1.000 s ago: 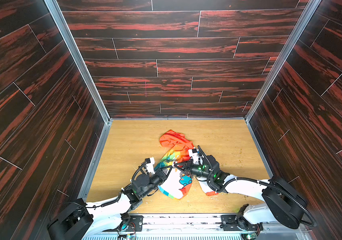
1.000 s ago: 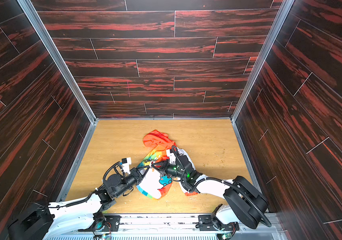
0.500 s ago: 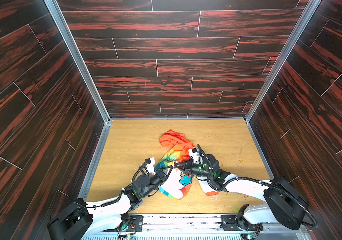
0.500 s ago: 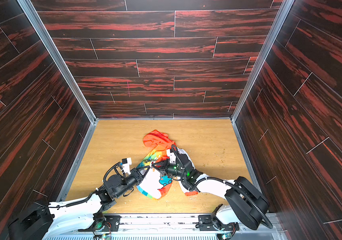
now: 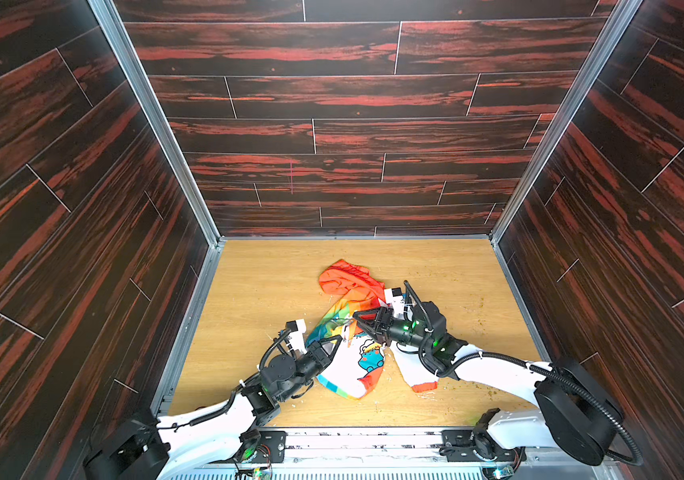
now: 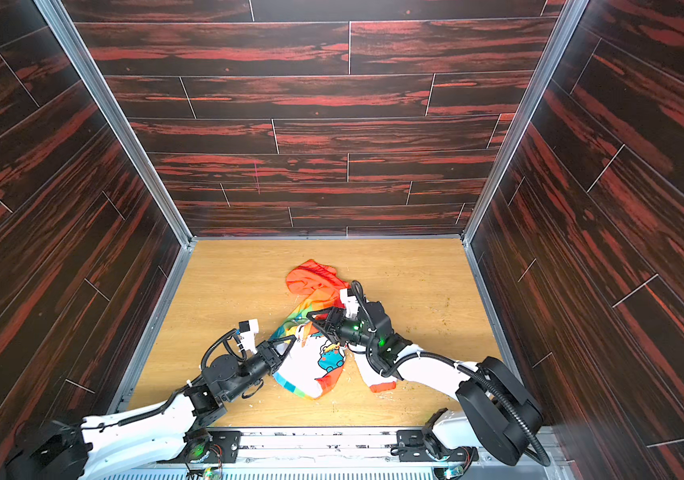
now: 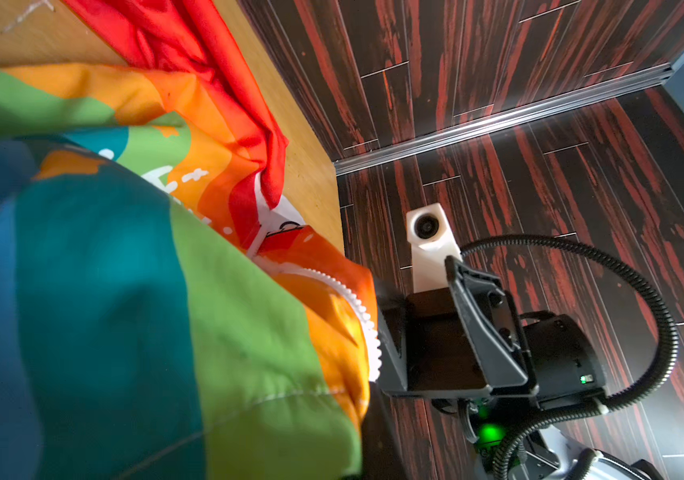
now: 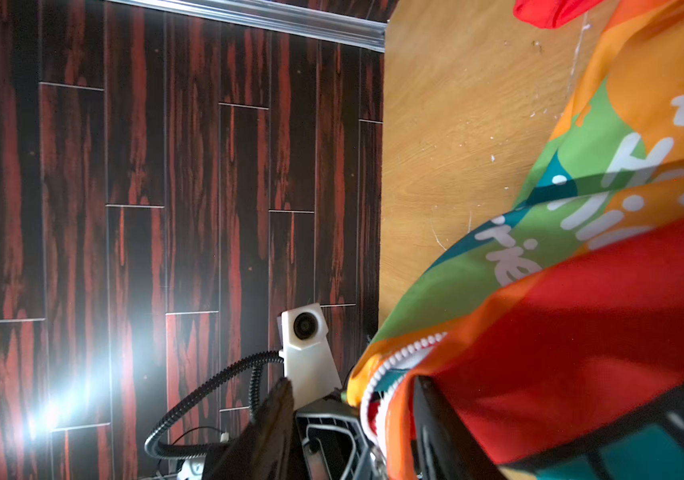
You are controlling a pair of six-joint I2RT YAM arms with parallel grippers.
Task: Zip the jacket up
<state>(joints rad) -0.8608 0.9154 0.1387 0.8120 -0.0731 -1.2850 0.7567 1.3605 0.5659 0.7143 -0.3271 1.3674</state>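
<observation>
- Left pincer (image 5: 334,341), low and centre in both top views, clenched on the rainbow-striped edge of the jacket (image 5: 356,368).
- Right pincer (image 5: 364,328) just up and to the right of it, released, jaws parted over the striped half. From the right wrist, one finger (image 8: 440,424) against the fabric and the other (image 8: 269,428) clear of it, with white zipper teeth (image 8: 398,357) between them.
- Jacket crumpled on the wooden surface (image 5: 269,291), low centre of the frame, between the two arms.
- White half with a blue cartoon animal (image 5: 371,359) facing up below the pincers; striped half with white lettering (image 8: 623,166) bunched above.
- White sleeve (image 5: 413,368) trailing to the lower right, partly beneath the right arm, ending in an orange-red cuff (image 5: 423,386).
- From the left wrist, a row of teeth along an orange edge of the jacket, close to the right pincer's black body.
- Orange-red hood (image 5: 344,278) higher in the frame, rumpled, lying on the surface.
- Dark, red-streaked plank walls (image 5: 332,124) behind and on both sides.
</observation>
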